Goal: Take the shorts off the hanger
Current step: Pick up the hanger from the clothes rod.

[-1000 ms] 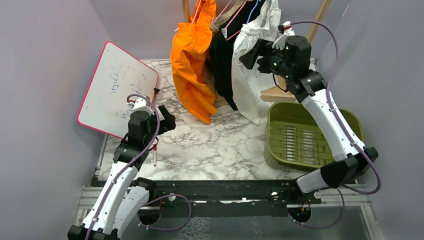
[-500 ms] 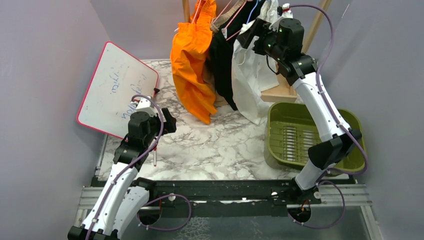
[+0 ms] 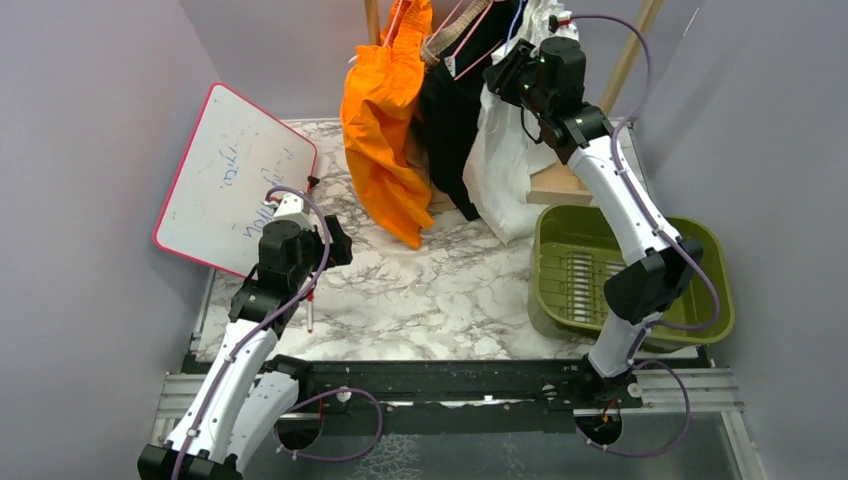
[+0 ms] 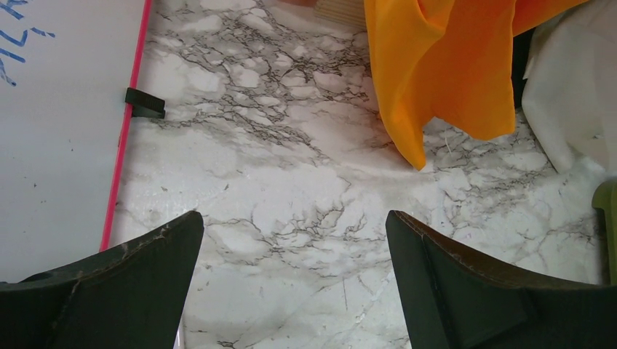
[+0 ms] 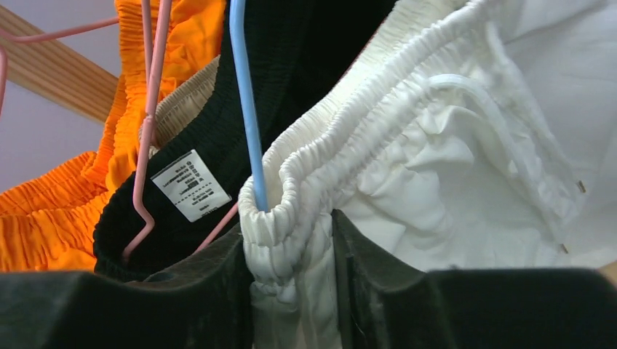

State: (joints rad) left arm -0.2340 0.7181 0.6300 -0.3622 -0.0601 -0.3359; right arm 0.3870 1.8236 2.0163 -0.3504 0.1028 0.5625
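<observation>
1. Right gripper (image 5: pixel 287 233): your right arm was raised to the rack at the back of the table. Its jaws were pinched narrow on the gathered waistband of the white shorts (image 5: pixel 436 167), with fabric squeezed between both fingers.
2. White shorts: they hung on a blue hanger (image 5: pixel 247 109). Its wire ran down into the waistband directly above your grip. The legs draped to the back right of the marble table (image 3: pixel 430 290), beside a wooden block (image 3: pixel 555 185).
3. Black shorts (image 3: pixel 450 120): they pressed against the left side of the white pair. A pink hanger (image 5: pixel 145 123) and a white sewn-in label (image 5: pixel 190 185) lay just beside your left finger.
4. Tan shorts (image 5: pixel 182 102): only a strip of waistband and part of a leg showed, wedged between the black and orange pairs.
5. Orange shorts (image 3: pixel 385 130): these were leftmost on the rack, with the hem hanging down to the marble.
6. Wooden rail (image 5: pixel 51 73): it slanted behind the hangers.
7. Green bin (image 3: pixel 700 240): it sat at the right of the table, under your right arm's elbow.
8. Left gripper (image 4: pixel 295 218): its jaws were spread wide with nothing between them. It sat low over the marble and pointed towards the orange hem.
9. Whiteboard (image 3: pixel 235 170): it was propped at the left, pink-framed and marked with blue writing. A black clip (image 4: pixel 144 103) lay at its edge.
</observation>
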